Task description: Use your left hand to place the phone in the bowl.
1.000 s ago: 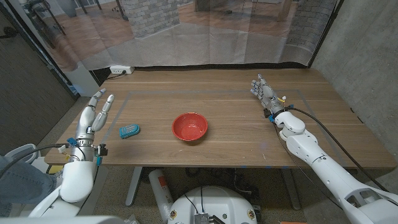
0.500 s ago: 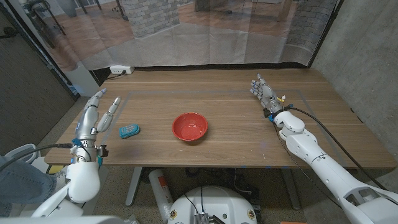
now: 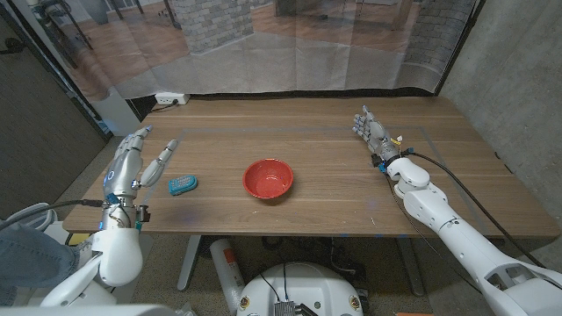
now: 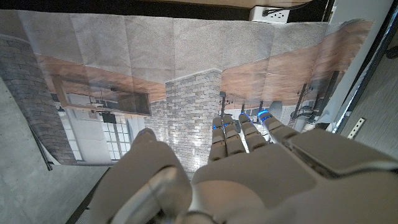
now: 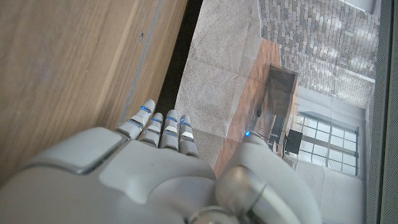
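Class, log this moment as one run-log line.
left hand: open, beside phone | right hand: open | bowl: empty | phone: on table

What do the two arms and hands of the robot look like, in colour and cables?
Both arms have smooth white rounded shells. The left hand and right hand are light grey, with small blue lights on the fingers. Thin black cables run along each forearm.

Evenly, softly lit from above; faint shadows under the bowl (image 3: 268,179); sharp throughout, slight wide-angle bending at edges
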`<action>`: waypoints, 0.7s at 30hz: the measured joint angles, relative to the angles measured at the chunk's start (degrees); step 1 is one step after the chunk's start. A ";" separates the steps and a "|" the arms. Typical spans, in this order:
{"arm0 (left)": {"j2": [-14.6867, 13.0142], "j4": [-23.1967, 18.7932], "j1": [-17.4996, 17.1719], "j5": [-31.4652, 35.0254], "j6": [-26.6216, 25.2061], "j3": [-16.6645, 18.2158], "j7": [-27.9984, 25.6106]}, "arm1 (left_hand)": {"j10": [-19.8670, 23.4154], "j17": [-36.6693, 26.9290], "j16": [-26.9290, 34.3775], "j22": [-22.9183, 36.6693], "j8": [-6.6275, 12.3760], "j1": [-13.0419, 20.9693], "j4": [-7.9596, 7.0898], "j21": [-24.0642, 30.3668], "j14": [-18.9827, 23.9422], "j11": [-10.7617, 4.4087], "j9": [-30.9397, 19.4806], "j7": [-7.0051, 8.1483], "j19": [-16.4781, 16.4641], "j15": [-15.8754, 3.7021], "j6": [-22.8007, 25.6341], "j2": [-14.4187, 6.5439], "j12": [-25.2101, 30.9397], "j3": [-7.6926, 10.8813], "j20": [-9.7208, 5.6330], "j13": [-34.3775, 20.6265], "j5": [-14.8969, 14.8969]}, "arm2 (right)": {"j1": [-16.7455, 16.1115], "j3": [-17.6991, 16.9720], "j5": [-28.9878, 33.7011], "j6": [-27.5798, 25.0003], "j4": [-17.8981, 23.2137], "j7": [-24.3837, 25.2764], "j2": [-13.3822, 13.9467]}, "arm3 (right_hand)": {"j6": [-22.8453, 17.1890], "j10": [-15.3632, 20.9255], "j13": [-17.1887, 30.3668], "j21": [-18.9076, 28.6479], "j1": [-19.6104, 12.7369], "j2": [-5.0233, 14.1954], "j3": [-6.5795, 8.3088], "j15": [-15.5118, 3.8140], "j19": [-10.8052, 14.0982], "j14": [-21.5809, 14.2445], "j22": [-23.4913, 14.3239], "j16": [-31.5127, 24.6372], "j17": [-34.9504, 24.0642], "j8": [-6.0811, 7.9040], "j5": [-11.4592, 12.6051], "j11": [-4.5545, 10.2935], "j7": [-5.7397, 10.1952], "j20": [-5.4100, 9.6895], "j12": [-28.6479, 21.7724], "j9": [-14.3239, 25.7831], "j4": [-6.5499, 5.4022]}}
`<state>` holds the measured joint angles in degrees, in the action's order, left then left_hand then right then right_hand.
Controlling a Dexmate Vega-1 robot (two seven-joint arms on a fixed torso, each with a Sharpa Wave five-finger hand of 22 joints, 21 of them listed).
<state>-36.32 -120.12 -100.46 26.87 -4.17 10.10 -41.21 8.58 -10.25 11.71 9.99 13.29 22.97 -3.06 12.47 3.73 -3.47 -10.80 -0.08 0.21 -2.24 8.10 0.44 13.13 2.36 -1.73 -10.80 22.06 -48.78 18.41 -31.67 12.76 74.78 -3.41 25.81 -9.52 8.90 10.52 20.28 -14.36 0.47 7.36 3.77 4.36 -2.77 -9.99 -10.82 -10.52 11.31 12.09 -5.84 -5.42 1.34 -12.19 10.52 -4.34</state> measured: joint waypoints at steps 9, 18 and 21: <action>-2.23 -1.96 -0.83 1.86 -5.39 -0.49 1.58 | -2.52 0.00 -0.96 0.00 -1.87 6.48 3.99 -1.28 -1.27 0.18 0.00 1.02 2.44 0.34 -4.18 1.92 -1.49 0.29 2.70 0.00 1.28 | 0.00 0.10 0.19 -0.02 -0.14 0.05 -0.21 | -0.32 0.00 0.00 -0.39 0.41 0.40 0.00 0.00 0.01 0.00 0.00 0.00 0.00 0.00 0.00 0.00 0.32 0.01 0.00 0.00 0.00; -3.83 -3.94 -1.20 3.70 -10.73 -1.44 2.76 | -4.74 -0.30 -1.00 0.30 -2.04 11.45 7.20 -0.44 -2.56 -0.24 -0.28 4.31 0.27 0.51 -6.42 4.81 -1.71 -0.41 10.63 -0.28 2.19 | 0.01 0.13 0.35 -0.03 -0.20 0.27 -0.30 | -0.31 0.00 0.00 -0.39 0.40 0.40 -0.17 0.00 0.20 0.00 0.00 0.00 0.00 0.00 0.00 0.00 0.31 0.21 0.00 0.00 0.17; -4.52 -5.03 -1.45 4.32 -13.15 -1.75 3.34 | -4.76 -0.43 -0.66 0.29 -1.81 12.05 7.43 0.08 -1.82 -0.24 -0.28 4.82 -1.86 2.35 -6.05 4.97 -1.71 -0.64 12.76 -0.28 2.57 | 0.02 0.14 0.37 -0.03 -0.24 0.28 -0.35 | -0.31 0.00 0.00 -0.39 0.40 0.40 -0.17 0.00 0.43 0.00 0.00 0.00 0.00 0.00 0.00 0.00 0.31 -0.01 0.00 0.00 0.17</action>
<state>-40.84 -125.14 -101.92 31.19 -17.32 8.35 -37.88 3.82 -10.68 11.05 10.28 11.48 35.02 4.36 12.55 1.91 -3.71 -11.08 4.73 -1.65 0.11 2.05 5.42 11.42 1.72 11.03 -11.09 24.63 -48.76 18.55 -31.30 12.74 74.54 -3.13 25.46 -9.83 8.90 10.51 19.89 -13.97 0.87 7.19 3.77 4.79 -2.77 -9.99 -10.82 -10.52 11.31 12.09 -5.84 -5.11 1.32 -12.19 10.53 -4.17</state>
